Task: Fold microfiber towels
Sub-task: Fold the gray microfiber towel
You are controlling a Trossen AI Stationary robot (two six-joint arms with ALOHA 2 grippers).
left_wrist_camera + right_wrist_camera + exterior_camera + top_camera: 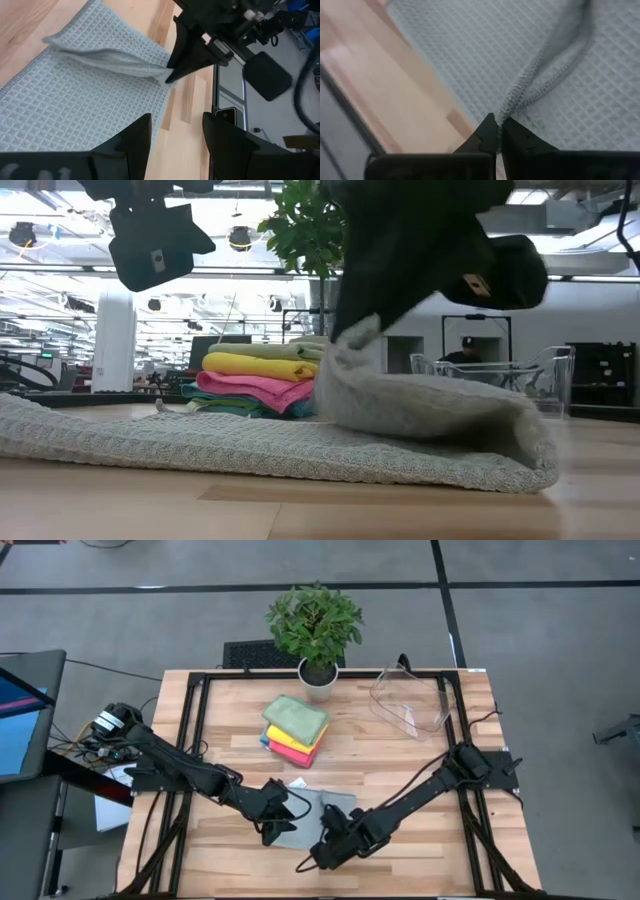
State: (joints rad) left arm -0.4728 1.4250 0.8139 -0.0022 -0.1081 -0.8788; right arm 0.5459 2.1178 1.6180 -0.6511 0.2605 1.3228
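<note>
A pale grey-teal square microfiber towel with a waffle weave (315, 812) lies spread on the light wooden slatted table (420, 755), near the front edge, between the two arms. One side of it is lifted and curled over the rest, forming a soft rolled fold that shows clearly in the low view (440, 430). Its hemmed edge is stitched and slightly thickened.

The right gripper (496, 131) sits at the towel's front right edge, its two dark fingers clenched together on the hem, pinching the cloth and holding that raised flap up over the flat part. In the left wrist view the same pinch shows as a dark pointed tip gripping the fold (172, 75).

The left gripper (176, 131) hovers just beside the towel's left side, its fingers parted with nothing between them, the cloth lying under and ahead of them.

Farther back, near the table's middle, stands a neat stack of folded microfiber towels (295, 730): sage green on top, then yellow, pink and teal. Behind it are a potted green plant in a white pot (316, 632) and a clear plastic bin (412, 700).
</note>
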